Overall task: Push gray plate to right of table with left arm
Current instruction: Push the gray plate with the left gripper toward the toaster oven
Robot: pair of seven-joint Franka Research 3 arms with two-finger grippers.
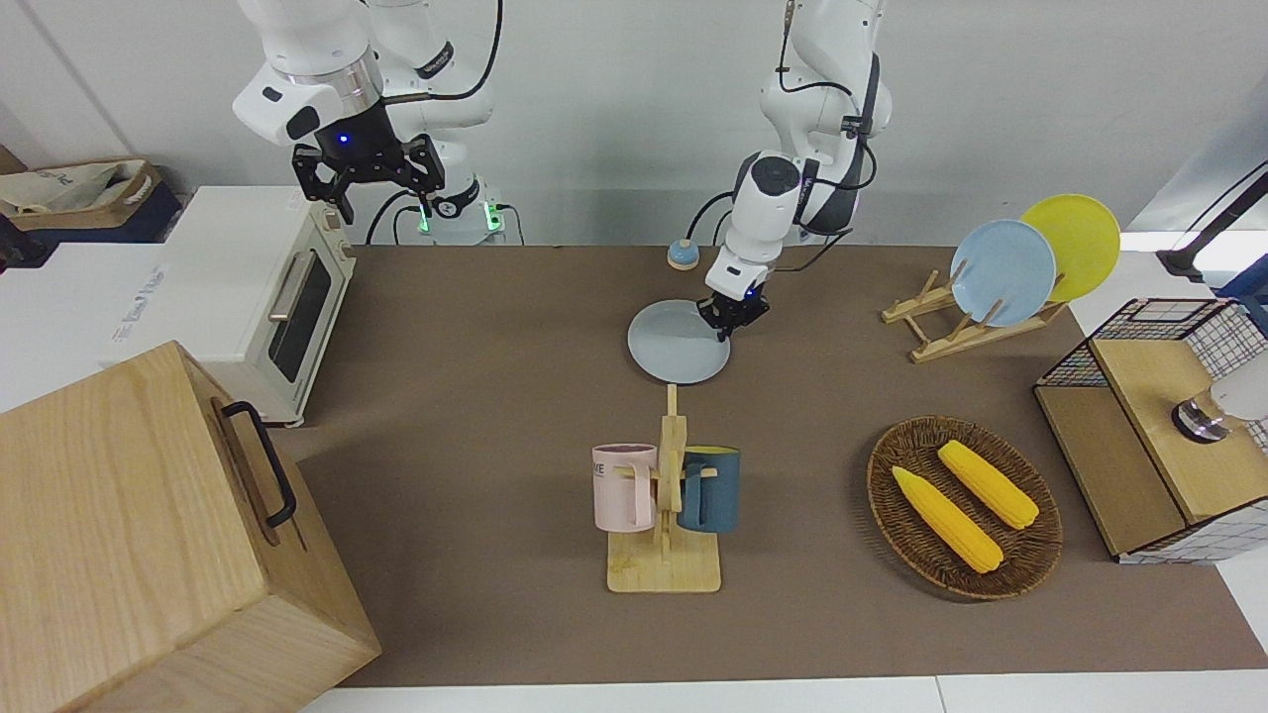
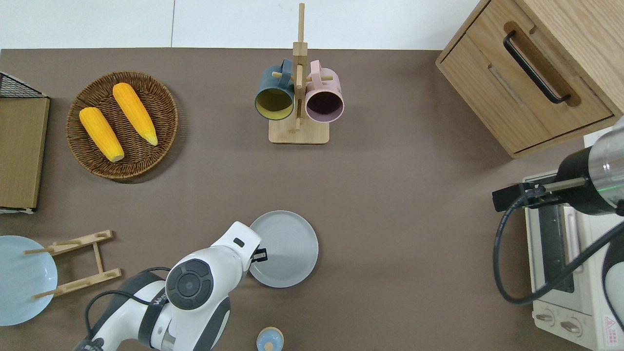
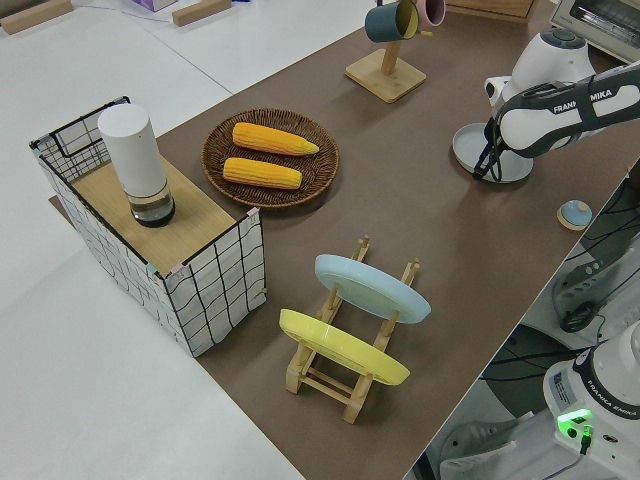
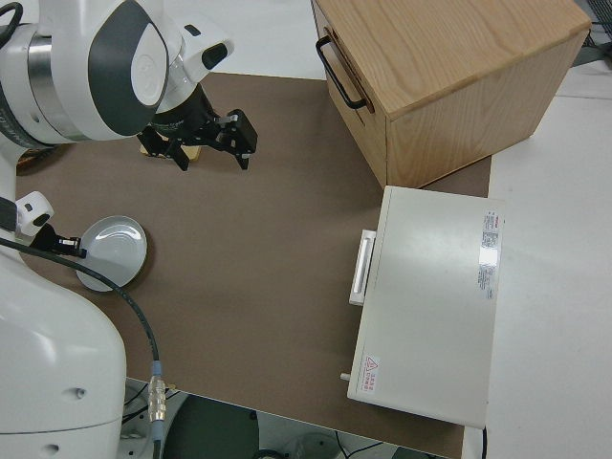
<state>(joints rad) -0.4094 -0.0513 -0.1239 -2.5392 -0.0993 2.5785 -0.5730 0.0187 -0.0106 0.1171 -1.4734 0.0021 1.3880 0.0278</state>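
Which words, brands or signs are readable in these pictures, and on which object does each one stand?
"FRANKA": on the left arm, left side view; the letters split around a joint.
"FRANKA EMIKA": on the arm base, same view.
"ME": on the pink mug, cut off.
Oven stickers: too small to read.

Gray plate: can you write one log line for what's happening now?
left gripper: at gray plate rim, left-arm side | plate: held by the rim | right arm: parked

A robotics lab: two arms at a table point(image 1: 515, 396) staged with a toaster oven point(image 1: 267, 297).
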